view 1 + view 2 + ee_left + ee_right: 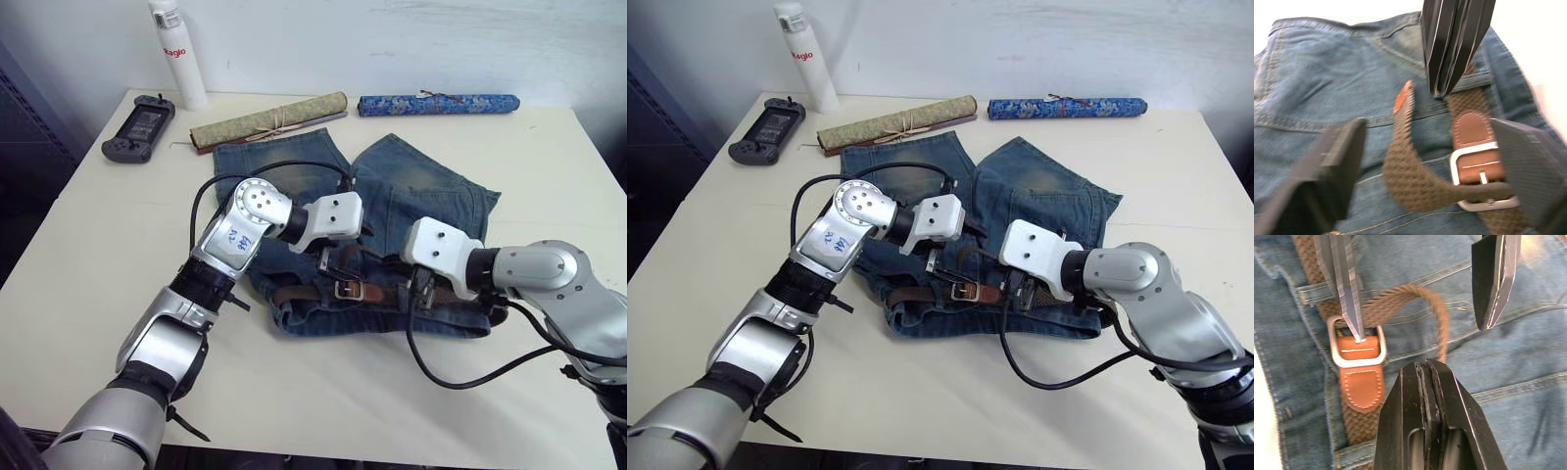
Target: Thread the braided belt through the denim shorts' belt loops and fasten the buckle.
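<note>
Buckle fastening in progress

I see the braided belt [1415,181] through the buckle [1484,171], tip loose; left gripper [1435,161] spread empty, right gripper [1427,382] closed empty.

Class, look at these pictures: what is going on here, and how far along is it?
A two-armed robot is working on a belt lying along the waistband of denim shorts on a table. The left gripper is open around the belt's raised, looped tip end beside the buckle. The right gripper is shut, held above the shorts near the belt's loose tip. The strap passes through the buckle frame, but the tip still sticks up loose.
</note>
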Available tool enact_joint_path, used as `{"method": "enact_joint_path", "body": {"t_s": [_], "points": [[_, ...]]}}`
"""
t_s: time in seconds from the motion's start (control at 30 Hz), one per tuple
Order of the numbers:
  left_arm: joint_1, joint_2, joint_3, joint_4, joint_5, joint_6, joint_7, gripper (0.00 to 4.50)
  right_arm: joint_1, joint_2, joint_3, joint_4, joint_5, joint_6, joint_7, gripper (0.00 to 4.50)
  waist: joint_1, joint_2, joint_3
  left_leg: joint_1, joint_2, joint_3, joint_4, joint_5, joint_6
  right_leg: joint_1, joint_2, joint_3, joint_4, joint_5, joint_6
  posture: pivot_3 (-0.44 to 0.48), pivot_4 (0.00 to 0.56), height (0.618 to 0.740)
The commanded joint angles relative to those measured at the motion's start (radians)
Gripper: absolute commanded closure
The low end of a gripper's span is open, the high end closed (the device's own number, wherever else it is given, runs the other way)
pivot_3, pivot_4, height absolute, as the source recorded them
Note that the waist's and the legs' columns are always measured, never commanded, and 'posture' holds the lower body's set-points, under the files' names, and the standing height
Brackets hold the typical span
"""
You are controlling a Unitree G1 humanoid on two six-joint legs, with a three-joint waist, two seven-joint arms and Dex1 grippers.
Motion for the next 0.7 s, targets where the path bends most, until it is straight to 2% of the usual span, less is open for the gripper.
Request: {"method": "enact_joint_path", "body": {"t_s": [0.03, 0.3, 0.37, 0.4, 0.43, 0.5, 0.7], "points": [[-0.022, 0.005, 0.008, -0.019, 0.009, -0.028, -0.005, 0.04, -0.001, -0.010, -0.040, -0.011, 0.003, -0.013, -0.003, 4.50, 0.000, 0.000, 0.000, 0.000, 0.000, 0.000, 0.000, 0.000, 0.000, 0.000, 0.000, 0.000, 0.000, 0.000, 0.000, 0.000, 0.150, 0.686], [-0.048, -0.006, 0.029, 0.026, 0.023, -0.021, 0.027, 0.04, 0.041, -0.019, -0.098, 0.005, -0.009, -0.007, -0.035, 4.50, 0.000, 0.000, 0.000, 0.000, 0.000, 0.000, 0.000, 0.000, 0.000, 0.000, 0.000, 0.000, 0.001, 0.000, 0.000, 0.000, 0.150, 0.686], [-0.054, -0.010, 0.031, 0.021, 0.016, -0.006, 0.023, 0.00, 0.070, -0.014, -0.091, 0.020, -0.005, -0.009, -0.035, 3.84, 0.000, 0.000, 0.000, 0.000, 0.000, 0.000, 0.001, 0.000, 0.000, 0.000, 0.000, 0.000, 0.002, 0.000, 0.000, 0.000, 0.150, 0.686], [-0.057, -0.010, 0.031, 0.018, 0.016, -0.004, 0.023, 0.00, 0.086, -0.004, -0.080, 0.029, -0.010, -0.016, -0.043, 3.70, 0.001, 0.000, 0.000, 0.000, 0.000, 0.000, 0.001, 0.000, 0.000, 0.000, 0.000, 0.000, 0.005, 0.000, 0.000, 0.000, 0.150, 0.686], [-0.060, -0.011, 0.031, 0.015, 0.016, -0.002, 0.023, 0.00, 0.099, 0.004, -0.066, 0.038, -0.025, -0.031, -0.056, 3.21, 0.001, 0.000, 0.000, 0.000, 0.000, 0.000, 0.001, 0.000, 0.000, 0.000, 0.000, 0.000, 0.006, 0.000, 0.000, 0.000, 0.150, 0.686], [-0.064, -0.011, 0.032, 0.006, 0.014, 0.007, 0.021, 0.00, 0.124, 0.019, -0.021, 0.071, -0.066, -0.061, -0.082, 2.54, 0.000, 0.000, 0.000, 0.000, 0.000, 0.000, 0.002, 0.000, 0.000, 0.000, 0.000, 0.000, 0.006, 0.000, 0.000, 0.000, 0.150, 0.686], [-0.068, -0.009, 0.029, -0.011, 0.014, 0.018, 0.014, 0.00, 0.145, 0.078, 0.040, 0.188, -0.147, -0.135, -0.147, 2.54, -0.004, 0.000, 0.000, 0.000, 0.000, 0.000, 0.004, 0.000, 0.000, 0.000, 0.000, 0.000, 0.007, 0.000, 0.000, 0.000, 0.150, 0.686]]}}
